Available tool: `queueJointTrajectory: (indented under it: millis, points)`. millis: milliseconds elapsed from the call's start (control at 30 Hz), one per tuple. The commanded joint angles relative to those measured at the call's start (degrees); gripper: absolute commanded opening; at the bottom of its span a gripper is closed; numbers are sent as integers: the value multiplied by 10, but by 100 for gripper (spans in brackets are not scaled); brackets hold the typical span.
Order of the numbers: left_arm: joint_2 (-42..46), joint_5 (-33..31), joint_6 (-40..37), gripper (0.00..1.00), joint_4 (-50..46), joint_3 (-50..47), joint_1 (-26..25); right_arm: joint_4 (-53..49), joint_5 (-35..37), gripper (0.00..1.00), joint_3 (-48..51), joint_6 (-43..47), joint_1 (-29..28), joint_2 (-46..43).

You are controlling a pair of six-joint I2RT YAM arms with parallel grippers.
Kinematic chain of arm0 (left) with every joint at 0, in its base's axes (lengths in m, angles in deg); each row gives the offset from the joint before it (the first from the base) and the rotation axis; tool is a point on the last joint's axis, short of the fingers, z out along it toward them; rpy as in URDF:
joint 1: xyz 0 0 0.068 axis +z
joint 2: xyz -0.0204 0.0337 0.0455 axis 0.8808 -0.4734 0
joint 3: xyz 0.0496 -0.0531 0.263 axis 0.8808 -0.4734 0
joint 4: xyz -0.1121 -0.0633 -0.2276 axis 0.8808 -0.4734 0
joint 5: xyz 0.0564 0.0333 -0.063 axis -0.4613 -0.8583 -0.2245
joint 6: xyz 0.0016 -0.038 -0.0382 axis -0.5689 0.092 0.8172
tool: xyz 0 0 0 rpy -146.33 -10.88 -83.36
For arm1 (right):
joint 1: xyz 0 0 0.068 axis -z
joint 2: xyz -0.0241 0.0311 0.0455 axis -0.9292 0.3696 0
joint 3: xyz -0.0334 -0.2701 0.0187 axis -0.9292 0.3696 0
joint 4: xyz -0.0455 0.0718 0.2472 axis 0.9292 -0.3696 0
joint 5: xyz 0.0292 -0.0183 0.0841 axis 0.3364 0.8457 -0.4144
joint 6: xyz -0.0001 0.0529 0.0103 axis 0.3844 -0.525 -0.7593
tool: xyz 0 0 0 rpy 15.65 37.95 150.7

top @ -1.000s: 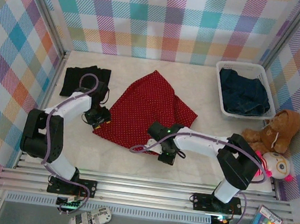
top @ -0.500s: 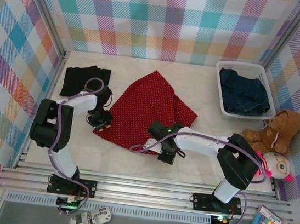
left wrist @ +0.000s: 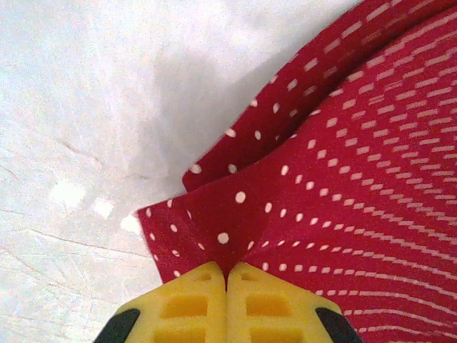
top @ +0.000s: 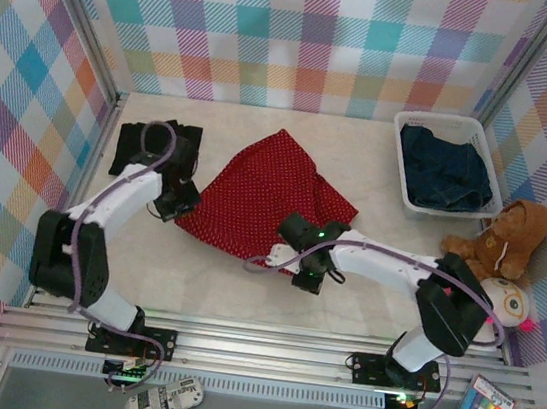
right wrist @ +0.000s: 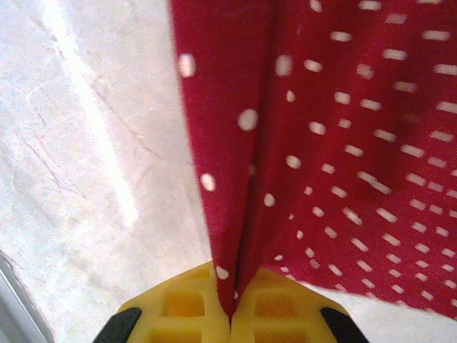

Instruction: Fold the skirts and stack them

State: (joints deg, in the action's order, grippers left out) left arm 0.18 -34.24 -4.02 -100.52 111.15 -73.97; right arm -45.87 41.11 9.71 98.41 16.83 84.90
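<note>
I found the widest free room on the bare table [top: 213, 282] in front of the red skirt [top: 265, 193], which covered the middle. A clear lane ran between that skirt and the white basket [top: 436, 118] at the back right, and a narrow strip lay behind it along the back wall. The black skirt [top: 139, 141] took the back left corner, with my left arm [top: 118, 194] reaching past it. My right arm [top: 387, 265] lay across the near right, and the teddy bear [top: 506, 240] and a round-faced doll [top: 505, 301] crowded the right wall.

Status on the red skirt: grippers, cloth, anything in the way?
Left gripper shut on red skirt corner. Right gripper shut on its near edge. Black skirt, basket off to the sides, not blocking.
</note>
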Motion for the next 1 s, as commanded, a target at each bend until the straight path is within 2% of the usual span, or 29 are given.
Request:
queueJointTrajectory:
  millis: [0, 33, 133, 200, 233, 300, 333, 433, 500, 567, 600, 800, 967]
  points:
    - [55, -37, -11, 0, -39, 56, 5, -9, -28, 0, -29, 27, 31, -53]
    - [64, -40, -11, 0, -45, 73, 7, -23, -34, 0, -35, 51, 32, -59]
    - [94, -40, -11, 0, -39, 113, 13, -74, 56, 0, -92, 82, 56, -53]
    - [112, -22, -16, 0, -30, 152, 14, -75, 4, 0, -150, 72, 90, -84]
    - [118, -12, -21, 0, -24, 170, 13, -45, -38, 0, -163, 72, 101, -112]
    - [120, -1, -36, 0, -16, 196, 13, 8, -85, 0, -156, 92, 102, -139]
    - [110, -1, -51, 0, -25, 213, 13, -17, -88, 0, -169, 110, 102, -128]
    - [90, -69, -83, 0, -94, 288, 14, -87, 27, 0, -239, 121, 124, -77]
    - [129, -89, -95, 0, -56, 295, 14, -97, -40, 0, -288, 102, 160, -91]
    - [166, -101, -112, 0, -2, 300, 14, -54, -147, 0, -304, 84, 186, -129]
    - [168, -106, -121, 0, 6, 315, 15, -49, -175, 0, -313, 86, 188, -137]
    - [140, -81, -173, 0, 60, 425, 14, -180, -206, 0, -481, 138, 187, -91]
    - [128, -81, -210, 0, 42, 513, 14, -214, -235, 0, -545, 148, 187, -104]
